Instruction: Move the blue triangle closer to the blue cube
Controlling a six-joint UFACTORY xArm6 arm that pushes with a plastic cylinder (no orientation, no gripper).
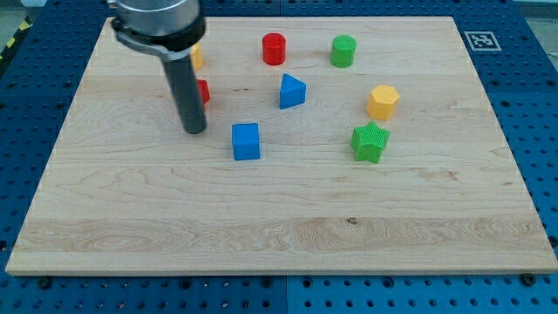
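Observation:
The blue triangle lies on the wooden board, a little above and to the right of the blue cube; a gap separates them. My tip rests on the board to the left of the blue cube, clear of it, and well left of and below the blue triangle. The dark rod rises from the tip toward the view's top left.
A red block sits partly hidden behind the rod, and a yellow block above it. A red cylinder and green cylinder stand near the top. A yellow hexagon and green star lie at the right.

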